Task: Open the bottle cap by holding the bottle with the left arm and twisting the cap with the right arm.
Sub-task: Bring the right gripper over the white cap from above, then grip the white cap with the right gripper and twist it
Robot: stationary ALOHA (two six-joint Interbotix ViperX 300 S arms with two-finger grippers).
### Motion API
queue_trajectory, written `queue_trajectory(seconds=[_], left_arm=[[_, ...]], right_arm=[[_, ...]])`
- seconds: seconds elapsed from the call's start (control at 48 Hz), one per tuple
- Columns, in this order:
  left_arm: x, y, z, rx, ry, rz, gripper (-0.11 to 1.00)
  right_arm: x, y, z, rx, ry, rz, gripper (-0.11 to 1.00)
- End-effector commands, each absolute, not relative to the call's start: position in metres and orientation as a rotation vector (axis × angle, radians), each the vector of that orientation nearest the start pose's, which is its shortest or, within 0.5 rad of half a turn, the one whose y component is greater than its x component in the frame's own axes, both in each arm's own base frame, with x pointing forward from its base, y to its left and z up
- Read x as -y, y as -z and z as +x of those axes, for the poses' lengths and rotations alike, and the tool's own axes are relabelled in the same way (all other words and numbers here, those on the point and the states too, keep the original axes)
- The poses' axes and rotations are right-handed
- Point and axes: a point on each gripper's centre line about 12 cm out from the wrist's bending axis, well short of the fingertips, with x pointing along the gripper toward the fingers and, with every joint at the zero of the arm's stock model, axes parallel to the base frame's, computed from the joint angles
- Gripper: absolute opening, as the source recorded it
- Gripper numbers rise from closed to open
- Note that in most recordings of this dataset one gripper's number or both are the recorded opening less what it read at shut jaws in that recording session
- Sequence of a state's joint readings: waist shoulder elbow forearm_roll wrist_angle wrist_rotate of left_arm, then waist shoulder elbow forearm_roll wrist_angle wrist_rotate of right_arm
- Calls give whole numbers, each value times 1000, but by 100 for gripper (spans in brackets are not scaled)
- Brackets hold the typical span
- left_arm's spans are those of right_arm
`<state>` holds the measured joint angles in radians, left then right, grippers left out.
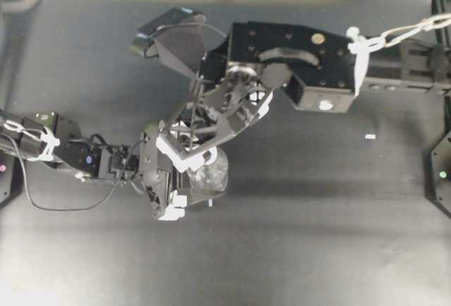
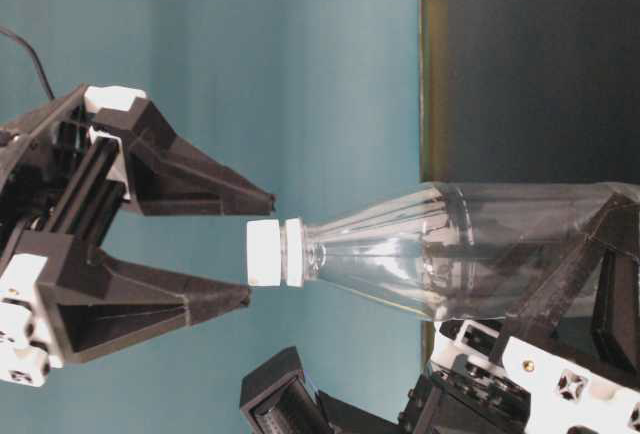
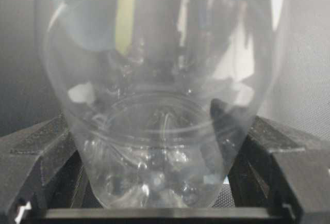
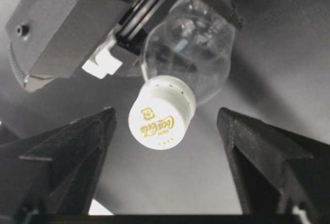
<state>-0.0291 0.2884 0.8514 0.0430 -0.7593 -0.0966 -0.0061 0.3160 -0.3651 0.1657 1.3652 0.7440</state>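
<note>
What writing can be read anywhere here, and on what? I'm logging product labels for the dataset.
"Coca-Cola", gold script, upside down in the right wrist view, on top of the white bottle cap.
A small gold square emblem above it and tiny gold marks below: too small to read.
The clear bottle carries no label; no other text shows.

Black arms: slim left arm with loose cables, boxy right arm with white ties.
</note>
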Motion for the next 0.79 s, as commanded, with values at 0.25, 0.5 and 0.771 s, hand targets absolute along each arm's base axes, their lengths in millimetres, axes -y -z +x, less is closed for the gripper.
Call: queue_trajectory(seconds=[0.25,0.5,0.771], left_arm=[[14,-83,378,-378,45,-65,82],[12,-82,378,-379,40,-66,81],[11,-81,378,-382,37,-65,81]], right_arm=[[-21,-296,475,-1341,365,726,37],[-23,-298,477,-1347,299,659,37],[-23,-306,484,-1372,63,368,37]])
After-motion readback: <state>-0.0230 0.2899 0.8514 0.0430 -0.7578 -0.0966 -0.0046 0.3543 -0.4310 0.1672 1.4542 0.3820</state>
